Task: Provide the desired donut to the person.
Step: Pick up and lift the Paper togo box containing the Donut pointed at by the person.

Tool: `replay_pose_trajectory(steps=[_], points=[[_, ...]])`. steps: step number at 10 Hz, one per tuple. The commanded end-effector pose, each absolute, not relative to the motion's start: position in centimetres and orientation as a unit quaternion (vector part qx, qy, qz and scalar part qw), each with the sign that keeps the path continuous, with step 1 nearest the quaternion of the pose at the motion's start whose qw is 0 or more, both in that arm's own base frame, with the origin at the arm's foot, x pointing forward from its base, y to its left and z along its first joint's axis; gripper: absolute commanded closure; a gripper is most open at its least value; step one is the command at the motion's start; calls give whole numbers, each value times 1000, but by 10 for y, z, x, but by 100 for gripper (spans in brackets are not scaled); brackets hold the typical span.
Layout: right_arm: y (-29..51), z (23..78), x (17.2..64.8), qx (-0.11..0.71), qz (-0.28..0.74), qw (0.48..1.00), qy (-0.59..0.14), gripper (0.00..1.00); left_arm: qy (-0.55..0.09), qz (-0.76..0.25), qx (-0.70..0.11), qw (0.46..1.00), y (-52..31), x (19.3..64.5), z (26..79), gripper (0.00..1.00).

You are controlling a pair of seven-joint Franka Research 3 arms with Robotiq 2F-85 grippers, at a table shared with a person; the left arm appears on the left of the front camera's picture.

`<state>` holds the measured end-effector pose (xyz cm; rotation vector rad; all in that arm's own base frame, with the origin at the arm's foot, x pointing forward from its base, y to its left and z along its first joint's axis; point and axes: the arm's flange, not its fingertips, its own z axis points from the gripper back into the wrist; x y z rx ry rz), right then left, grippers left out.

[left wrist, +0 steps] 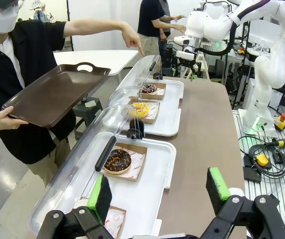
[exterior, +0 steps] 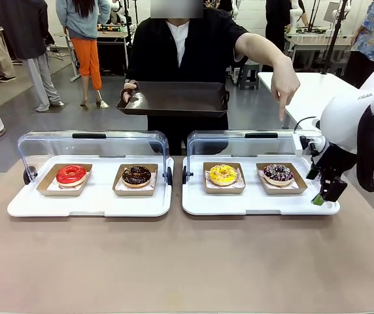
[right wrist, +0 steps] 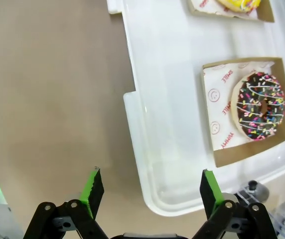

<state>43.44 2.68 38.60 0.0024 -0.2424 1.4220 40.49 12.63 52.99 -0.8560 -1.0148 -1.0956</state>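
- The right pincer [right wrist: 151, 191] is spread wide with nothing between its green pads [right wrist: 90, 184]. It hangs over the spot where the plain brown table [right wrist: 48, 89] meets the corner of the right-hand white plastic tray [right wrist: 157, 124]. From the front it shows plainly below its own white arm.
- The left pincer [left wrist: 160, 196] is just as wide open and empty. Its knuckles are cut off at the bottom edge, and one finger covers part of a paper-lined box.
- The chocolate ring donut with coloured sprinkles and white drizzle [right wrist: 261, 105] sits in an open brown cardboard box on printed paper, at the right tray's outer end, near the right pincer.
- Beside it is the yellow-glazed donut [exterior: 223, 174], cropped to a sliver in the right wrist view.
- The left-hand white plastic tray [exterior: 89, 206] holds a dark chocolate donut with pale specks [exterior: 136, 175] and a glossy red donut [exterior: 71, 174].
- The clear domed lids [exterior: 239, 140] stand tipped up behind both trays, and glare blurs what is behind them.
- The person in a black top [exterior: 187, 46] points a finger of one hand [exterior: 285, 84] downward above the sprinkled donut's end. The other hand holds a dark brown rectangular serving tray [exterior: 174, 98], which hides the person's waist.
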Motion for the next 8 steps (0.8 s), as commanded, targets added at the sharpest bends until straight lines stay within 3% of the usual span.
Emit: replay_pose_trajectory(steps=[1, 8], points=[[33, 375, 443, -11, 640, 762, -101, 0, -450, -482, -378, 650, 127, 405, 531, 0], [41, 357, 490, 21, 644, 758, -101, 0, -450, -482, -378, 650, 127, 405, 531, 0]])
